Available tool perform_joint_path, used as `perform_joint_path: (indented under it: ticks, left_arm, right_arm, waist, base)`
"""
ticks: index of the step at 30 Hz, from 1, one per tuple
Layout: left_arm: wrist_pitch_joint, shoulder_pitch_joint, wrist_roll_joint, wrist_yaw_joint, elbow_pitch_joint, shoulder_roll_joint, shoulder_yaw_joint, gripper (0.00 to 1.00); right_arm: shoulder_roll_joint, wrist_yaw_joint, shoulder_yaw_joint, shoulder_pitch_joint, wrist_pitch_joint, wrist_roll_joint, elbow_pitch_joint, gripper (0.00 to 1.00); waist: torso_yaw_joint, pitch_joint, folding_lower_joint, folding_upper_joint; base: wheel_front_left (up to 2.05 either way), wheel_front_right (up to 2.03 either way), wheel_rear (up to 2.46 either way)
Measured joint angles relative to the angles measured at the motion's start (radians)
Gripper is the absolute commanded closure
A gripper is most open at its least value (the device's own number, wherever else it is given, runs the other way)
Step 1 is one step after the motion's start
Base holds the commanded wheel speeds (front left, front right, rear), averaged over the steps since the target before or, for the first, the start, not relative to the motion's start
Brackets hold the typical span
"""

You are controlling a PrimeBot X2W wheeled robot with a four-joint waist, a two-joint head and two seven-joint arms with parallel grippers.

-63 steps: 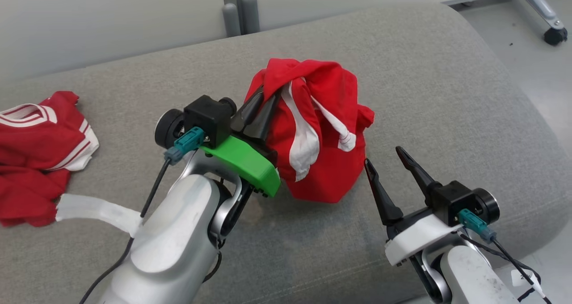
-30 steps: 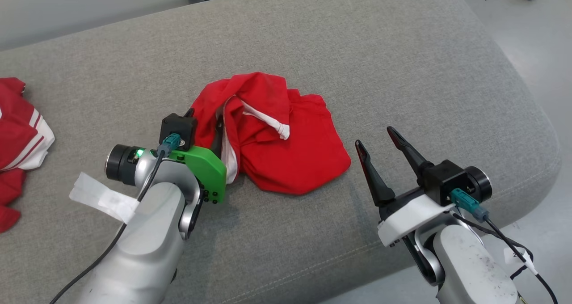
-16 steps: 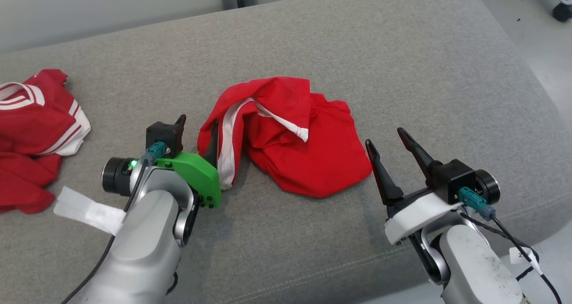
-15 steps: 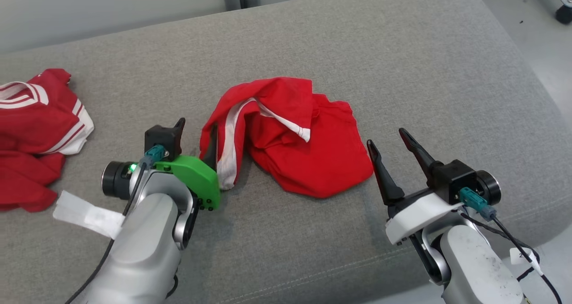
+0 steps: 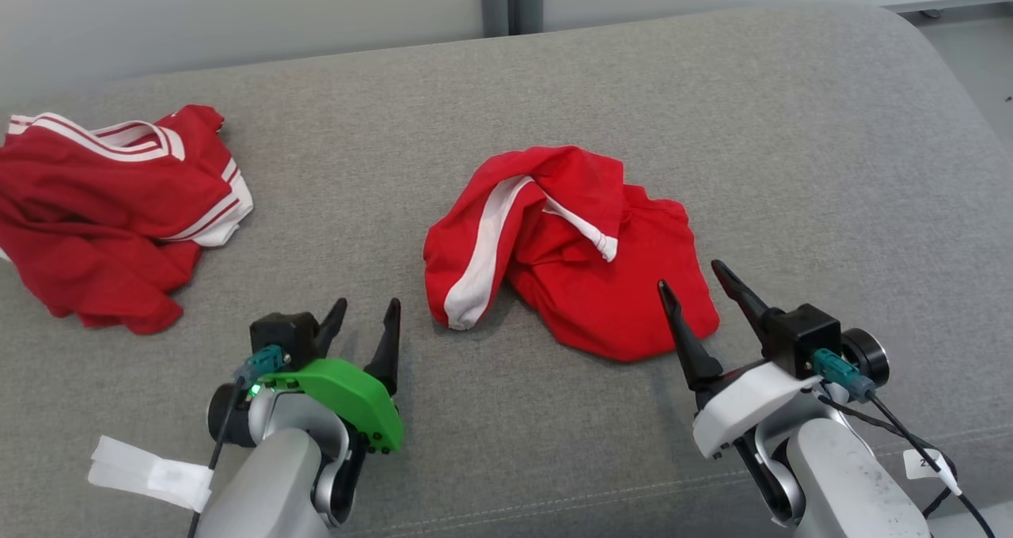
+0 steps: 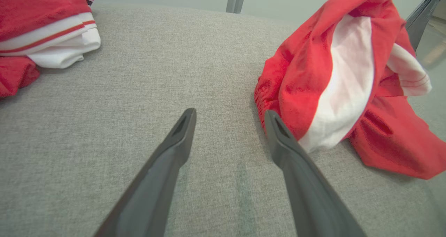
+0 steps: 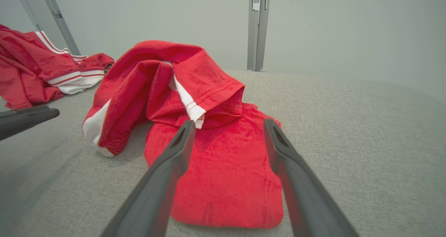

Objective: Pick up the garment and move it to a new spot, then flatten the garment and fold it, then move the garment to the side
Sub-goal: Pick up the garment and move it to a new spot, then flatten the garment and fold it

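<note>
Garment (image 5: 570,261) lay crumpled, unheld, on grey cushion (image 5: 752,111). Left gripper (image 5: 368,304) just beside it, right gripper (image 5: 688,274) at its near edge. All fingers (image 6: 167,167) spread, probably set for flattening.

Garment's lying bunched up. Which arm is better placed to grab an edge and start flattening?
Right, probably. The right gripper is open with its fingers over the near edge of the garment; the left gripper, also open, sits over bare cushion beside it.

Bare sofa (image 5: 340,206) btwn garment (image 5: 601,301) & red pile (image 5: 95,221); seems passable.
</note>
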Motion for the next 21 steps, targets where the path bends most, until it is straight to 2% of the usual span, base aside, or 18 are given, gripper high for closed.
perform_joint_path:
  ticks: [3, 14, 21]
  left_arm:
    - [-0.001, 0.029, -0.023, -0.012, -0.040, 0.000, -0.030, 0.00]
    - [-0.005, 0.043, -0.037, -0.009, -0.164, 0.000, -0.080, 0.00]
    - [-0.005, 0.054, -0.034, 0.024, -0.213, 0.001, -0.083, 0.00]
  right_arm:
    - [-0.001, 0.005, 0.007, -0.001, 0.000, 0.000, 0.028, 0.00]
    - [-0.008, 0.013, -0.001, -0.059, 0.000, 0.001, 0.112, 0.00]
    - [-0.005, 0.022, -0.007, -0.102, 0.000, 0.015, 0.206, 0.00]
  waist:
    - [0.026, -0.003, 0.0000, 0.0000]
    - [0.118, 0.003, 0.0000, 0.0000]
    - [0.170, 0.017, 0.0000, 0.0000]
  base:
    - [0.00, 0.00, 0.00]
    - [0.00, 0.00, 0.00]
    - [0.00, 0.00, 0.00]
